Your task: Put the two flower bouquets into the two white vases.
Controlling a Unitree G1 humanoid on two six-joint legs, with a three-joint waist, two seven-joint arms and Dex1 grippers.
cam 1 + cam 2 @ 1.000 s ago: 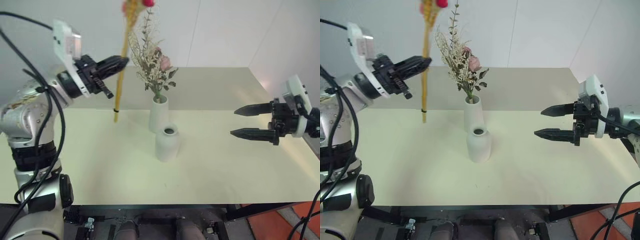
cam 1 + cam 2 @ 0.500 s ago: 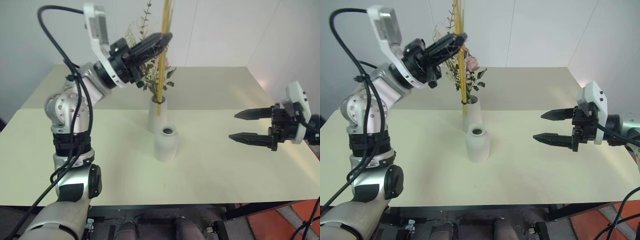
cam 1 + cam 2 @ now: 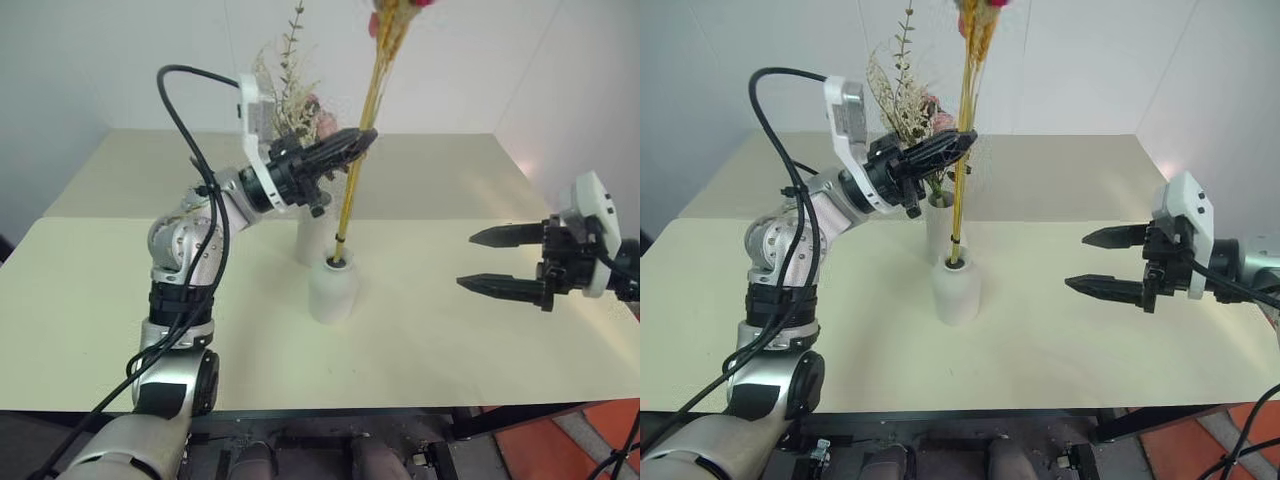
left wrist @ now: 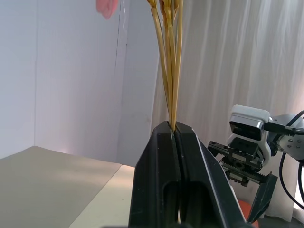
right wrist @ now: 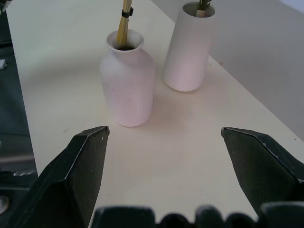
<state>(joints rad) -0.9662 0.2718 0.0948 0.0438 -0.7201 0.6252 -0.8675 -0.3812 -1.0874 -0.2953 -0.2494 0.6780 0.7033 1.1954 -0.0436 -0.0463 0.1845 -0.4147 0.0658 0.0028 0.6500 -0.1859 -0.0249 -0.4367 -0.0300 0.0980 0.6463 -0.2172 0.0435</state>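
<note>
Your left claw [image 3: 352, 143] is clamped on the yellow stalk bundle [image 3: 358, 150], tilted so its tips sit in the short round vase [image 3: 331, 287] at mid-counter [image 3: 480, 330]. The bushy bunch [image 3: 290, 95] stands in the tall vase [image 5: 187, 47] just behind. Your right claw [image 3: 500, 260] hangs wide and empty, well apart.

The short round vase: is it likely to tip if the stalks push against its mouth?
Probably not. The short round vase looks small and stands free, while the slim stalk bundle leans tall above it. But its broad body should keep it steady.
</note>
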